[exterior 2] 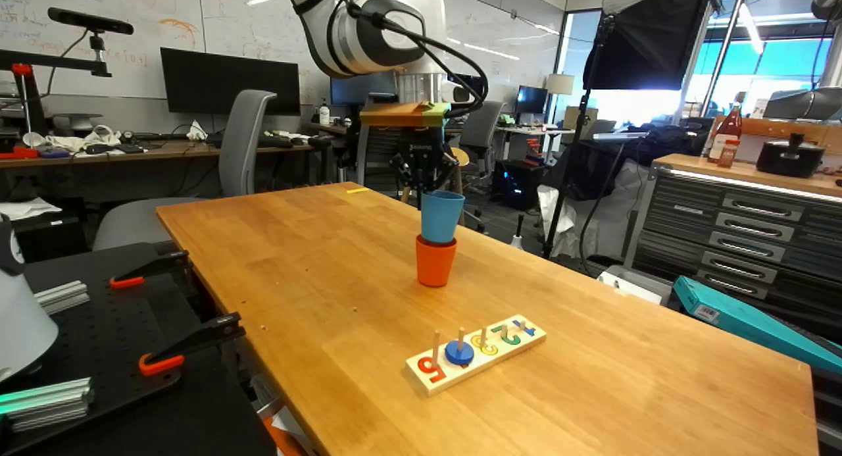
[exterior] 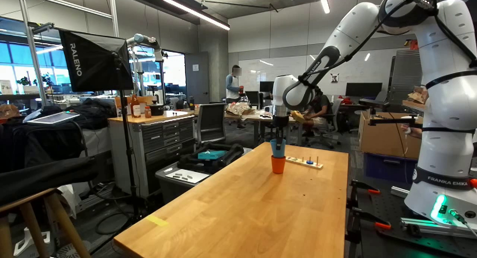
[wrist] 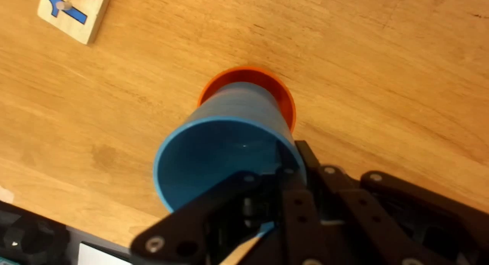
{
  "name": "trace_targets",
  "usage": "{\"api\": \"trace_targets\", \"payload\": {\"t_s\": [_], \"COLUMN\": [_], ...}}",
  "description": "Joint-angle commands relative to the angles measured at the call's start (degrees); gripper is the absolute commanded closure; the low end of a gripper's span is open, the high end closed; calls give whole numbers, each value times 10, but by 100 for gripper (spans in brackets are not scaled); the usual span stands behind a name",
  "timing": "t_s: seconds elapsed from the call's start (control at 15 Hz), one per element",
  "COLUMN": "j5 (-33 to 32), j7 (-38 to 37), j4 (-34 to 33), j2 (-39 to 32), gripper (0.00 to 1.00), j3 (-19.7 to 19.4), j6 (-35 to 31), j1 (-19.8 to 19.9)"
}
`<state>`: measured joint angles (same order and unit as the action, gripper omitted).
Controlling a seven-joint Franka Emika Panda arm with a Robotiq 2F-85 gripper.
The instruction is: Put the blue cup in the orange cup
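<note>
The orange cup stands upright on the wooden table. The blue cup is above it in both exterior views, its lower end just inside the orange cup's mouth and most of its body above the rim. My gripper points down and is shut on the blue cup's wall. In the wrist view one fingertip is inside the blue cup and one outside, with the wall between them. The orange cup's rim shows behind the blue cup's base. An exterior view also shows the blue cup over the orange cup.
A wooden peg board with numbers and a blue disc on one peg lies on the table near the cups. Its end also shows in the wrist view. Black and orange clamps sit at the table's edge.
</note>
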<state>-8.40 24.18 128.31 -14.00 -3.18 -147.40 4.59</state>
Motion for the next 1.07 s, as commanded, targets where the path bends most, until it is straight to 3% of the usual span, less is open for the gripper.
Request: {"api": "trace_targets", "payload": {"t_s": [0.0, 0.33, 0.53, 0.67, 1.0], "j5": [-10, 7, 67, 104, 85], "j7": [-13, -1, 48, 67, 41], "j4": [-5, -9, -12, -31, -88], "j2": [-4, 3, 15, 15, 18], "gripper": [64, 26, 4, 0, 0], "j3": [3, 18, 58, 79, 78], "j6": [11, 18, 29, 59, 127], "j1": [3, 1, 7, 4, -13]}}
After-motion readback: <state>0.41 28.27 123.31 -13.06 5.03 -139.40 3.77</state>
